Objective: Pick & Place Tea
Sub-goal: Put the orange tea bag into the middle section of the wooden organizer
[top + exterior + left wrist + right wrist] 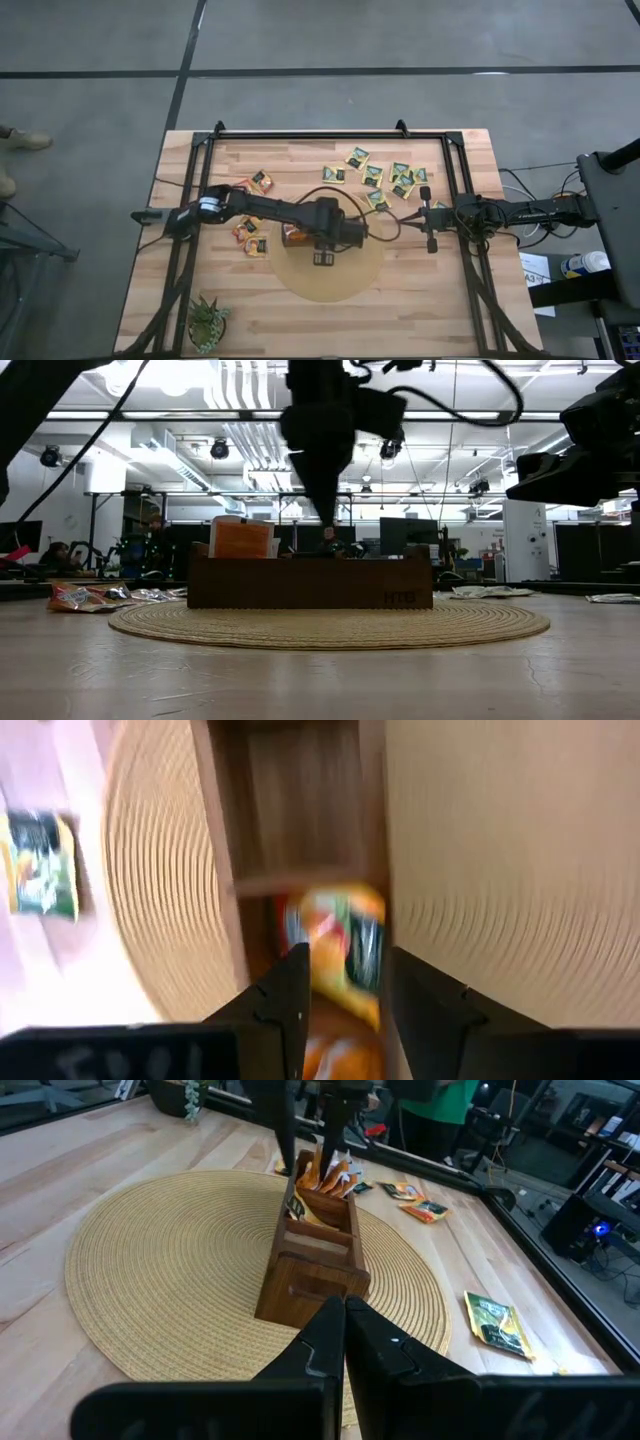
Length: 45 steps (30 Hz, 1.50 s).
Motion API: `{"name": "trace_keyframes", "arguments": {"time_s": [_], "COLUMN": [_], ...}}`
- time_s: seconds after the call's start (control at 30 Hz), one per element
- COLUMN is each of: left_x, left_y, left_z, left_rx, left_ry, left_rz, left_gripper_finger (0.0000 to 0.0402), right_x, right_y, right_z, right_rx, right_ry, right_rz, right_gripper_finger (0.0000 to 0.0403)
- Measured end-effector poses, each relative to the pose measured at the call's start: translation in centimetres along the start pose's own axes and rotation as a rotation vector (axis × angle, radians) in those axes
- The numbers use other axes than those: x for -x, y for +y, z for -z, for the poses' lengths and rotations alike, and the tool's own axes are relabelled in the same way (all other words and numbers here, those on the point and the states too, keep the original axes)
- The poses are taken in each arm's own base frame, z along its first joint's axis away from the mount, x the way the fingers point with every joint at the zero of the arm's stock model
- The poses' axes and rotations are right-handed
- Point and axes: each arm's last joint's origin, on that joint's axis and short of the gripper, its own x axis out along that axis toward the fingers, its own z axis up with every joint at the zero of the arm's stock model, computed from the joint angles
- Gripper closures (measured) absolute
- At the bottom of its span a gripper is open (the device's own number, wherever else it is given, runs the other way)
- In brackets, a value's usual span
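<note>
While the left pincer point(345, 995) hangs over the wooden box point(312, 1255), its fingers stand apart.
An orange sachet point(340, 945), blurred, seems to lie to the left of them; the right pincer point(345, 1330) waits pressed together.

A: Which sachets appear here?
B: Small flat square paper tea sachets. Orange ones point(335, 945) stand upright in the end compartment to the left of the left gripper point(345, 990), whose fingers stand parted above the middle of the box.
A: And the remainder?
B: Green-and-yellow sachets point(385, 175) lie flat, scattered near the right gripper point(428, 215); red-and-yellow sachets point(250, 238) lie behind the left gripper, beside its arm.
</note>
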Motion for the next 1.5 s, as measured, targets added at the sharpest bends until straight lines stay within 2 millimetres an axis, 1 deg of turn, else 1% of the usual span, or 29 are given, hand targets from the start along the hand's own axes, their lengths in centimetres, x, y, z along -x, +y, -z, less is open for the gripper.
{"name": "trace_keyframes", "arguments": {"time_s": [0.1, 0.27, 0.47, 0.63, 0.7, 0.77, 0.9, 0.93, 1.13, 1.27, 1.5], "left_x": [-0.5, -1.8, -2.9, -3.4, -3.4, -3.4, -3.4, -3.4, -3.3, -2.9, -2.2], "left_y": [-0.5, -1.0, -1.2, -1.1, -1.1, -1.1, -1.1, -1.1, -1.1, -0.9, 0.8], "left_z": [-0.4, -0.1, 0.4, 0.8, 0.8, 0.8, 0.8, 0.8, 0.8, 1.0, 1.2], "left_rx": [0.019, 0.028, 0.028, 0.017, 0.017, 0.014, 0.004, 0.001, -0.012, -0.032, -0.022], "left_ry": [-0.048, -0.037, -0.002, 0.018, 0.018, 0.019, 0.022, 0.023, 0.026, 0.057, 0.112], "left_rz": [0.013, 0.077, 0.067, 0.035, 0.036, 0.047, 0.076, 0.079, 0.099, 0.115, 0.152], "left_gripper_finger": [0.0275, 0.0275, 0.0275, 0.0279, 0.0291, 0.0311, 0.0377, 0.0387, 0.0400, 0.0401, 0.0401], "right_x": [0.0, 0.0, 0.0, 0.0, 0.0, 0.0, 0.0, 0.0, 0.0, 0.0, 0.0], "right_y": [0.0, 0.0, 0.0, 0.0, 0.0, 0.0, 0.0, 0.0, 0.0, 0.0, 0.0], "right_z": [0.0, 0.0, 0.0, 0.0, 0.0, 0.0, 0.0, 0.0, 0.0, 0.0, 0.0], "right_rx": [0.000, 0.000, 0.000, 0.000, 0.000, 0.000, 0.000, 0.000, 0.000, 0.000, 0.000], "right_ry": [0.000, 0.000, 0.000, 0.000, 0.000, 0.000, 0.001, 0.001, 0.000, 0.000, 0.000], "right_rz": [0.000, 0.000, 0.000, 0.000, 0.000, 0.000, 0.000, 0.000, 0.000, 0.000, 0.000], "right_gripper_finger": [0.0394, 0.0394, 0.0394, 0.0394, 0.0394, 0.0394, 0.0394, 0.0394, 0.0394, 0.0394, 0.0394]}}
